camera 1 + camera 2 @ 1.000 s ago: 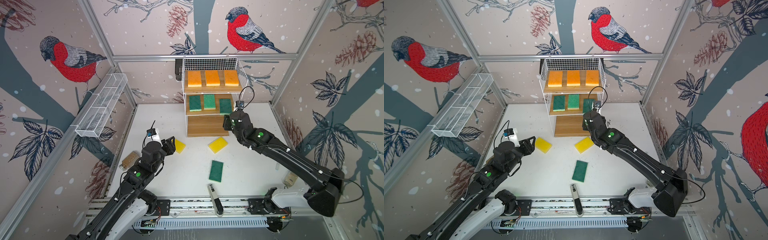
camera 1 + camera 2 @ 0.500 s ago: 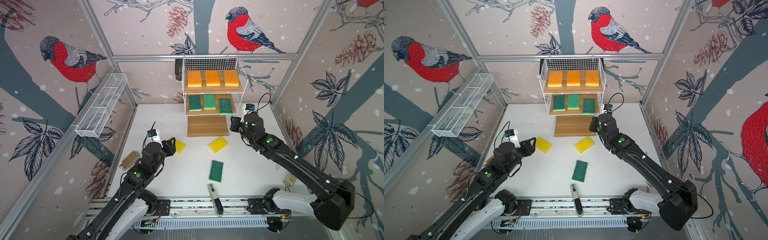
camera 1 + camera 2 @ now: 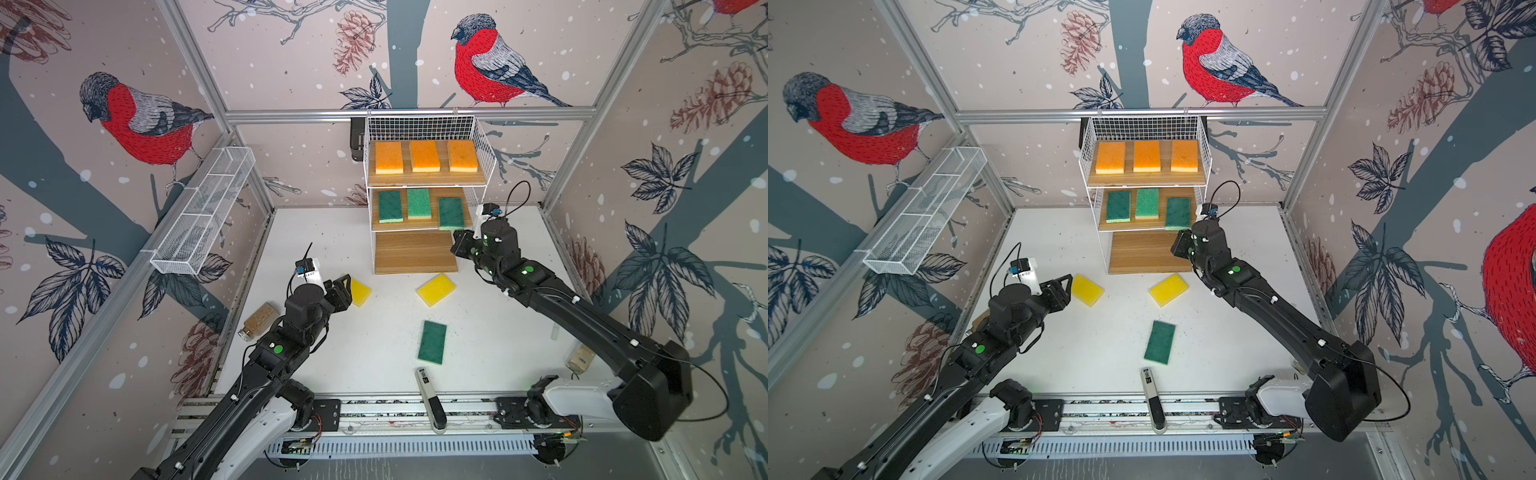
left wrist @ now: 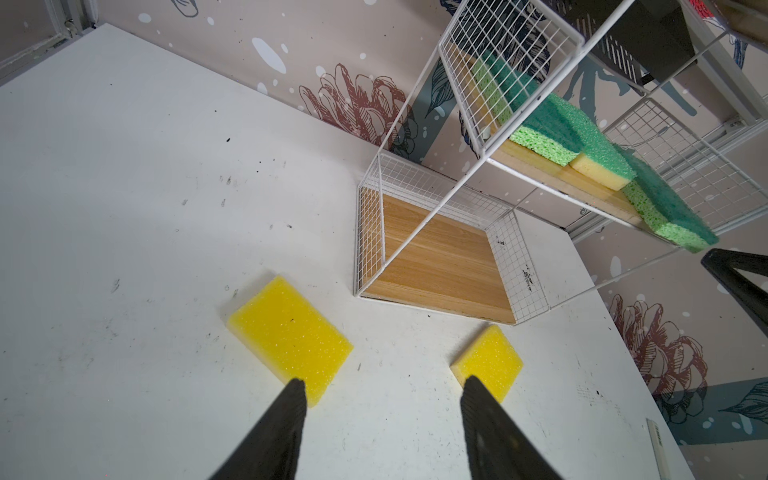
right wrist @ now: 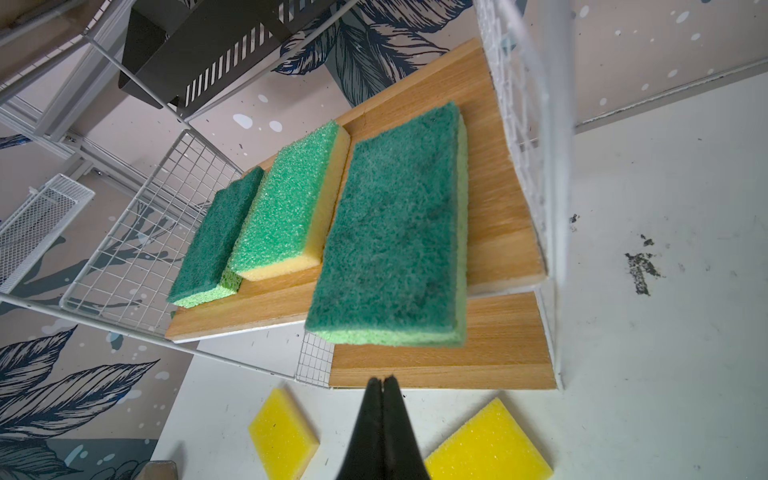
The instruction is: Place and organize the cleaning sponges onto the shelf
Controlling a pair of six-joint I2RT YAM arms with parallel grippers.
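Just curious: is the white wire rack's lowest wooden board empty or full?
Empty: the lowest light-wood board shows only bare wood, nothing lying on it.

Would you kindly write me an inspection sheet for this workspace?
Surface: white table, dark specks.
Job's things: shelf holds three orange sponges on top, three green sponges mid-level, rightmost green sponge overhanging; bottom board bare; two yellow sponges and a loose green sponge lie on the table.
Clutter: handheld device at front; jar at left.
Claws: left claw open, empty; right claw shut, empty.
Cables: black loop at right wrist.
Surroundings: bird wallpaper, mesh trough.
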